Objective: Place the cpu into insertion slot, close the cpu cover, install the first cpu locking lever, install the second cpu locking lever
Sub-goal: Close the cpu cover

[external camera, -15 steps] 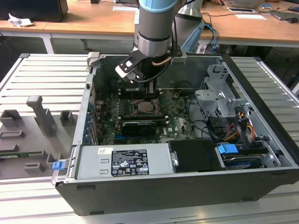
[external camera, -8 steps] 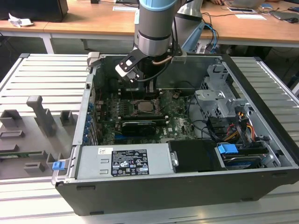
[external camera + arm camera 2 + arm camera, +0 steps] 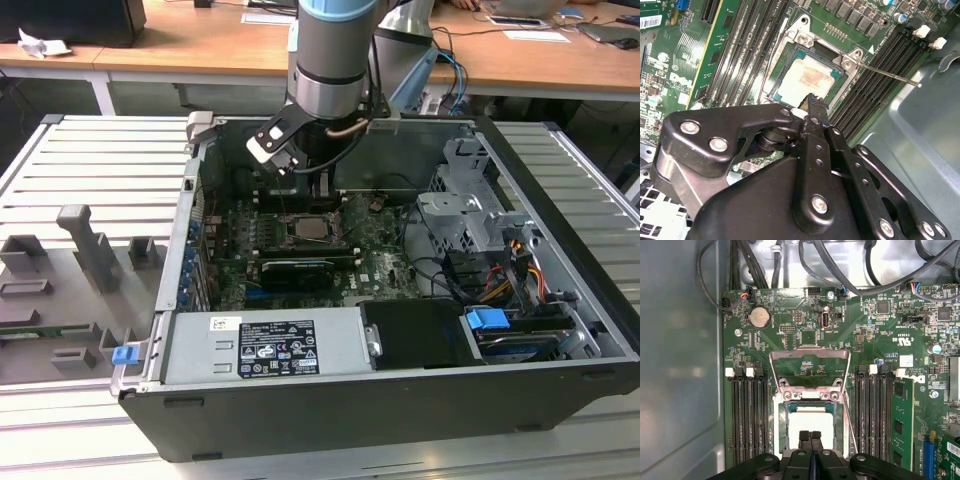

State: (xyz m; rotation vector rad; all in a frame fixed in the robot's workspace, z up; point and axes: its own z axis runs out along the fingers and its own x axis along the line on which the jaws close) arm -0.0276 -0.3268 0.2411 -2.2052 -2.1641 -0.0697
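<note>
The cpu (image 3: 810,421) lies seated in the slot (image 3: 783,426), directly under the gripper (image 3: 810,436), whose jaws we see pressed together, gripping nothing, at the chip's edge. The cover (image 3: 810,354) stands open beyond it. The arm (image 3: 335,50) reaches straight down into the case (image 3: 590,300).

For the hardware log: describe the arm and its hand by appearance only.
The arm is a silver-grey cylinder with a light blue band on top and a black cable looped beneath it. The hand is matte black: flat linkage bars joined by silver screws, tapering into two narrow fingers.
</note>
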